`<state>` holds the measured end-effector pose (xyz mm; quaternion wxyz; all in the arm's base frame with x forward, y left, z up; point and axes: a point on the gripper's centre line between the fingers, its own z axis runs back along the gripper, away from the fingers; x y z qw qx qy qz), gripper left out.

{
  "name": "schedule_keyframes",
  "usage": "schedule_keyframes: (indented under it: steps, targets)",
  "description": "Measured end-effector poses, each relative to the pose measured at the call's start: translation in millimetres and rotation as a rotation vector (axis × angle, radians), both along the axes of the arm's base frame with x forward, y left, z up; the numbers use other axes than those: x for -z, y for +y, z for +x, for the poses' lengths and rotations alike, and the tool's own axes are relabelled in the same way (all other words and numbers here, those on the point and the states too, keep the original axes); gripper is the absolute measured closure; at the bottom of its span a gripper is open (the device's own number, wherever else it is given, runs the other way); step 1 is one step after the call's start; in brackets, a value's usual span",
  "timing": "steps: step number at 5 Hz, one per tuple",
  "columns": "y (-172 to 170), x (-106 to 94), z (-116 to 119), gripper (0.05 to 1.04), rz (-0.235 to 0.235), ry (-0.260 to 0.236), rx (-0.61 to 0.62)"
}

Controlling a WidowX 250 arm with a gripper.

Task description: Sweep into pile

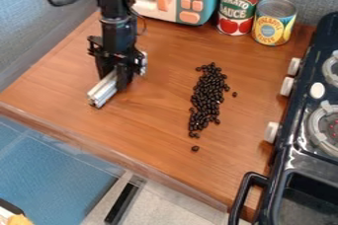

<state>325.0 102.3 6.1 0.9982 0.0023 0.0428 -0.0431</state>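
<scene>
The top edge cut off the arm (117, 24) and the toy microwave (170, 8); the right edge cut off the stove (297, 157). Individual black beans (208, 93) were partly hidden behind one another.

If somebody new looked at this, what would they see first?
Probably the long, messy pile of shiny black beans in the middle of the wooden counter. Next, perhaps the black robot arm at the upper left, with a pale bar at its gripper. The bright tomato sauce can at the back stands out too.
</scene>
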Motion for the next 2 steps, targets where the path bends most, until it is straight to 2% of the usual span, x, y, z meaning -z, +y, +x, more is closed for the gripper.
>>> schedule_keyframes:
  steps: [1, 2]
  targets:
    - [-0.5, 0.5, -2.5, 0.202, -0.001, 0.005, 0.013]
    - [-6.9, -12.9, -12.0, 0.072, -0.021, -0.02, 0.036]
